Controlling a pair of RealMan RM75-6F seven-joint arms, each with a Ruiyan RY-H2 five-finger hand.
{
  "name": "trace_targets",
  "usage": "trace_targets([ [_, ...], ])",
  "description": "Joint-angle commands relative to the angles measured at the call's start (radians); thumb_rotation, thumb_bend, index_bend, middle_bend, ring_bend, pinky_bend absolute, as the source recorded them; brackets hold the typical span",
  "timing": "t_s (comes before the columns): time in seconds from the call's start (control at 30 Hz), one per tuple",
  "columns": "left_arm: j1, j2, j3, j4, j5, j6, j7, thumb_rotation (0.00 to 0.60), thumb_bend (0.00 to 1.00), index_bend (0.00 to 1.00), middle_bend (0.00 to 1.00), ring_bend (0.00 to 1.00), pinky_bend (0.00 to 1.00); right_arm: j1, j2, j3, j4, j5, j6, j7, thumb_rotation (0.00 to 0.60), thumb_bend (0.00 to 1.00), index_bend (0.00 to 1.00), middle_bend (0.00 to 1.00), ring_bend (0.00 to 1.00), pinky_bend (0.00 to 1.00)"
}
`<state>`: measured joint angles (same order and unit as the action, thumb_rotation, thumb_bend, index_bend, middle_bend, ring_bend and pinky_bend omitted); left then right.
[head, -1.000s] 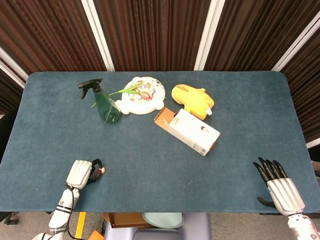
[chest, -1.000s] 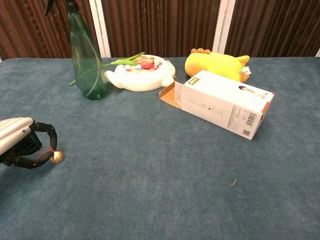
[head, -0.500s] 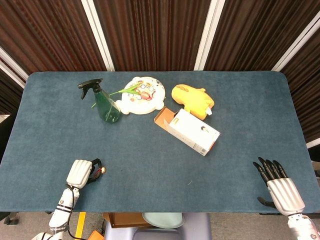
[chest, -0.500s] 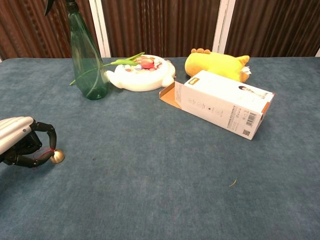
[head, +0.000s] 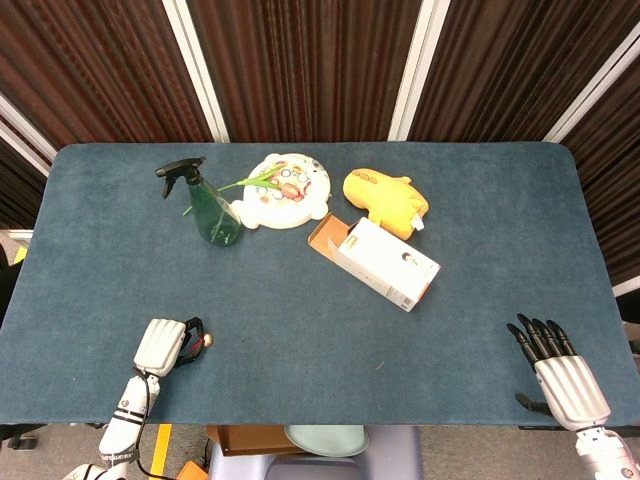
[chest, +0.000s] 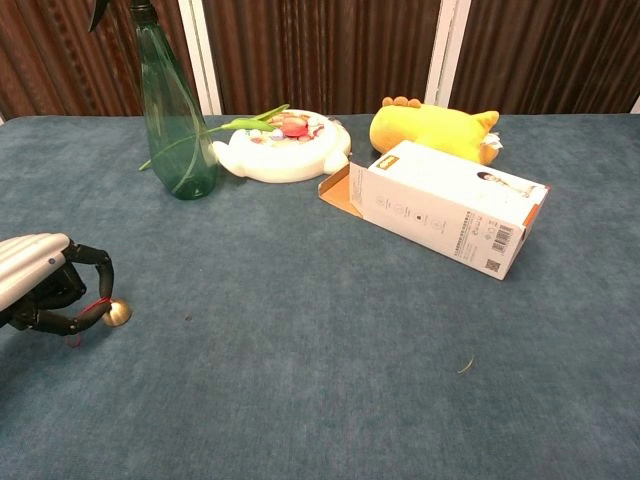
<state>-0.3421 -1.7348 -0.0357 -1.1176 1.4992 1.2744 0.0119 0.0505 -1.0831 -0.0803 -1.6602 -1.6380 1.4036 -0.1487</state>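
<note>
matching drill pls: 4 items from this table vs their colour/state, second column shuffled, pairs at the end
Things:
1. spray bottle
2. carton
3. plush toy
4. small brass bell

Colour or state:
A. yellow, lying at the far side behind the box
B. pinched by the left hand
C. green, standing upright
D. white, lying on its side with an end flap open

Pairs: 1-C, 2-D, 3-A, 4-B

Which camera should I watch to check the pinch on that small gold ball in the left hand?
The chest view: the small gold ball sits large and side-on, pinched at the left hand fingertips. The head view shows it only as a tiny dot beside the hand.
</note>
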Motion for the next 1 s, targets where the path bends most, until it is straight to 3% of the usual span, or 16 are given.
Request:
trace_targets([
  [0.03,0.0,-0.001,0.0,0.0,0.002,0.004,-0.003,0.6,0.45,0.65,1.0,1.0,1.0,-0.001,0.001,0.0,0.0,-0.001,0.003,0.001,0.6,0.24,0.0,0.0,0.0,0.0],
  [0.53,0.005,0.03,-0.025,-0.033,0.013,0.071,-0.025,0.6,0.49,0.69,1.0,1.0,1.0,0.0,0.0,0.001,-0.001,0.003,-0.001,0.001,0.6,0.24,0.0,0.0,0.0,0.0],
  [0.73,0.017,0.065,0.026,-0.106,0.046,0.062,-0.027,0.6,0.48,0.68,1.0,1.0,1.0,-0.003,-0.003,-0.002,0.0,-0.005,0.006,-0.004,0.6,0.24,0.0,0.0,0.0,0.0],
  [0.9,-0.007,0.065,-0.047,-0.095,-0.005,0.053,-0.035,0.6,0.48,0.68,1.0,1.0,1.0,0.002,-0.005,0.001,-0.003,0.007,-0.007,-0.01,0.6,0.24,0.0,0.0,0.0,0.0],
  [1.0,0.0,0.086,-0.034,-0.125,-0.009,0.041,-0.054,0.6,0.48,0.68,1.0,1.0,1.0,-0.001,-0.004,-0.004,-0.002,-0.004,0.001,-0.008,0.6,0.24,0.0,0.0,0.0,0.0],
])
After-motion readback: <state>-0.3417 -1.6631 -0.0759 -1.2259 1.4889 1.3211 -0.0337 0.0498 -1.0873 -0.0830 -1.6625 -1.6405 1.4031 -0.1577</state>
